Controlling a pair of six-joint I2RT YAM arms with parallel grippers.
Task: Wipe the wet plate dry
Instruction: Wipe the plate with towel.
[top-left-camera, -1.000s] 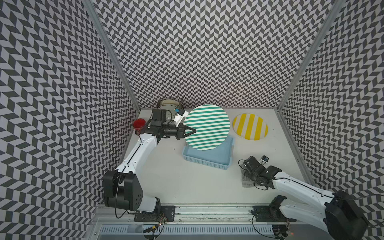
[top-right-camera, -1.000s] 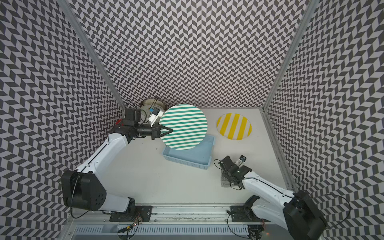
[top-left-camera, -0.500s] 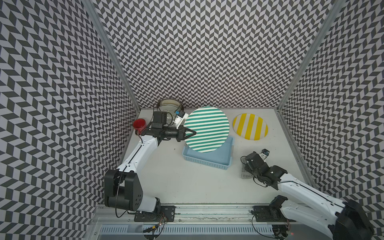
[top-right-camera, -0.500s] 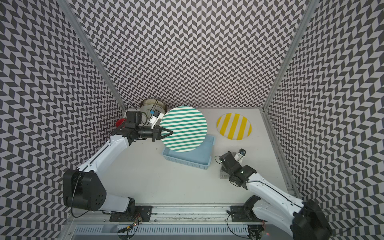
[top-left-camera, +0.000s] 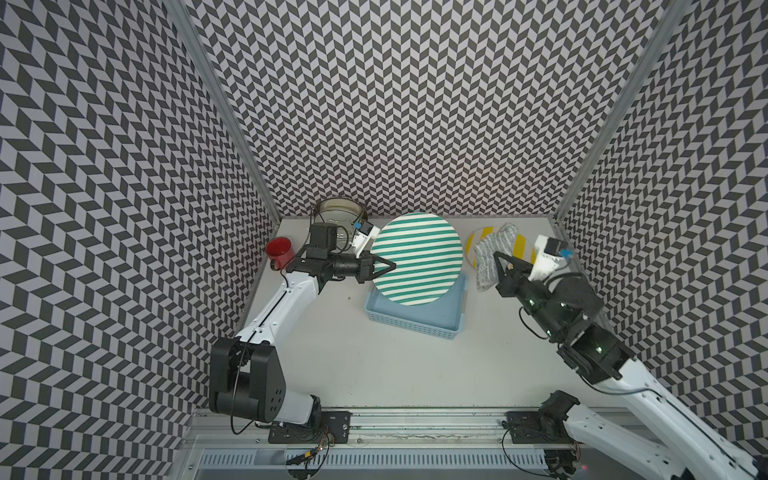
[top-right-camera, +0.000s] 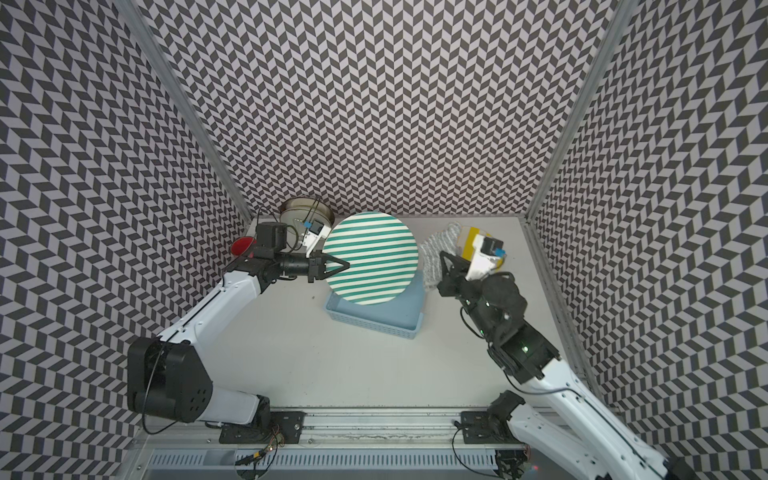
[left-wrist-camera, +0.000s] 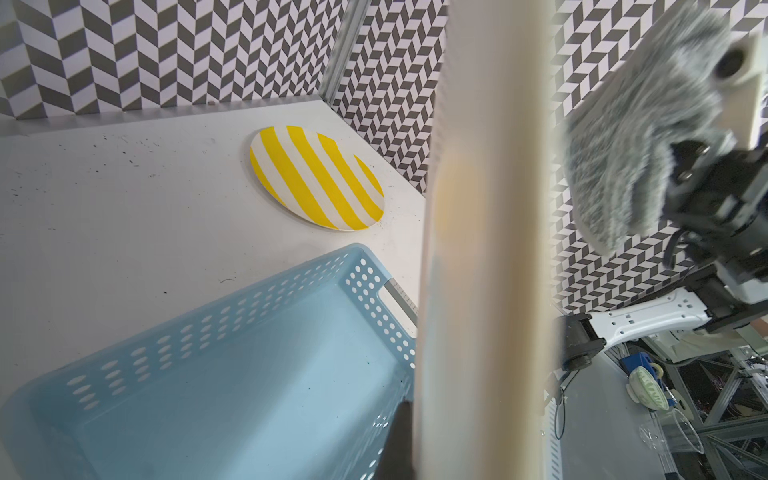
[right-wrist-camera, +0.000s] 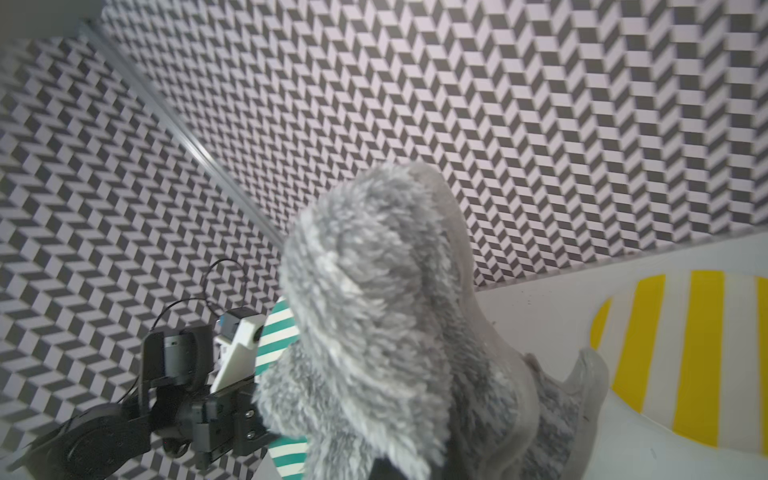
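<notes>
Now chevron walls enclose a pale speckled table. Over the perforated blue basket, the left gripper clamps the round green-striped plate; beside it, the right gripper pinches a fluffy grey cloth.

Both top views are bright and evenly lit by soft light from above. The blue basket casts only a faint, thin shadow on the pale table, with no hard glare near it. The wide lens bends the chevron walls outward, away from the basket. In the left wrist view the basket is sharp, but the green-striped plate in front of it is a defocused cream band and the grey cloth is smeared. In the right wrist view the cloth is soft, the walls are streaked and the yellow-striped plate is normally exposed.
</notes>
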